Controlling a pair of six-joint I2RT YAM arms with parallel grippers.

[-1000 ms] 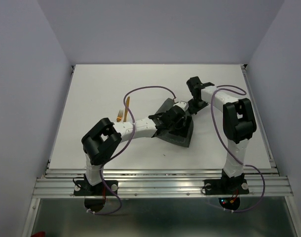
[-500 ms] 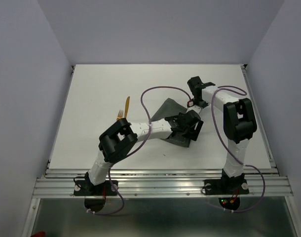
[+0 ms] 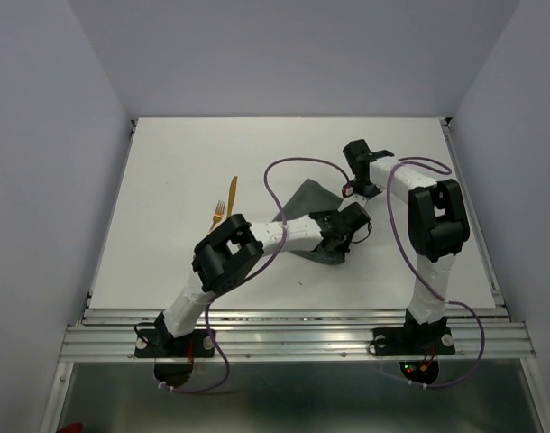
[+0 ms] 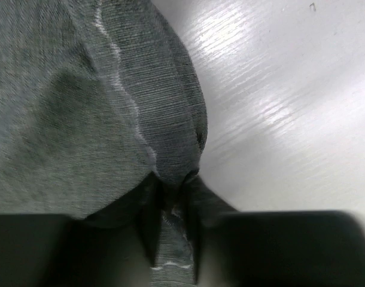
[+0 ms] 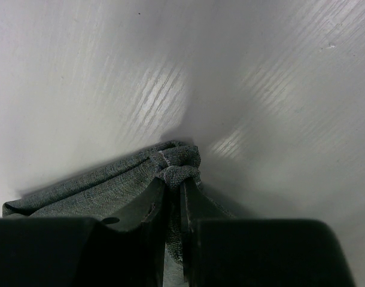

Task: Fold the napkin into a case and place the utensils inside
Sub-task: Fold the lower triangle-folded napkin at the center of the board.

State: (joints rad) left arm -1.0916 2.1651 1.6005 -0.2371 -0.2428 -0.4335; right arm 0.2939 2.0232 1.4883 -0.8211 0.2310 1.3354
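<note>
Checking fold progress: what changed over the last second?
The left gripper came down to the napkin and closed on its near-right end, bunching the cloth narrower. The right gripper kept pinching the far corner; the utensils stayed put on the left.

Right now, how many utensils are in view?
2. A knife and a fork lie close together left of the napkin, with the fork nearer the arms. More could be hidden under the napkin.
</note>
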